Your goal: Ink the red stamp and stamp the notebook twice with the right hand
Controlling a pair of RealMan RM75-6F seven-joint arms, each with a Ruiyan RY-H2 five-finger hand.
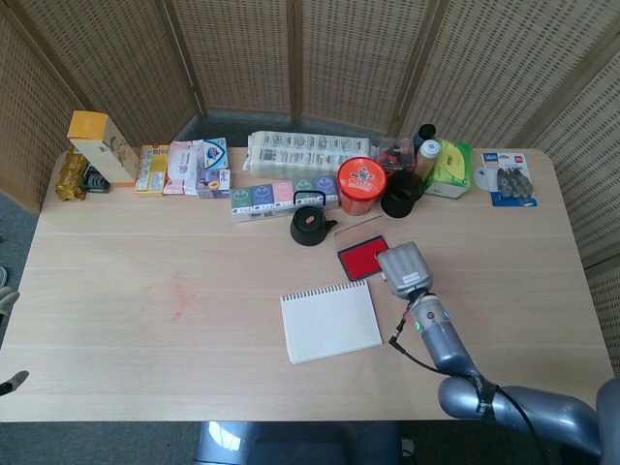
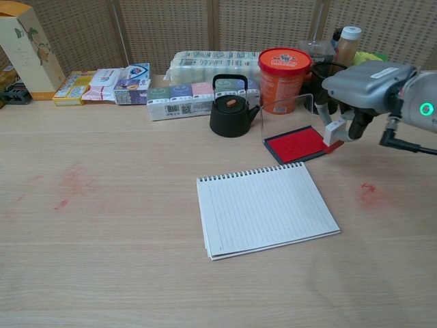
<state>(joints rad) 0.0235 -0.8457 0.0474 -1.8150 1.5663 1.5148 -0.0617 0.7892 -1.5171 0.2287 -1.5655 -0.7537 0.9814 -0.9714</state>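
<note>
Neither stamping looks done: the notebook (image 2: 266, 209) to the front-left of the right hand (image 2: 360, 92) is blank, while the hand pinches the red stamp (image 2: 334, 134) over the ink pad (image 2: 298, 144), inking pending.

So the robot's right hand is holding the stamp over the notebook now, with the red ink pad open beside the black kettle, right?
Not quite: the right hand holds the stamp at the edge of the red ink pad, not over the notebook, whose page shows no marks. The chest view shows this. The ink pad does lie open beside the black kettle.
</note>
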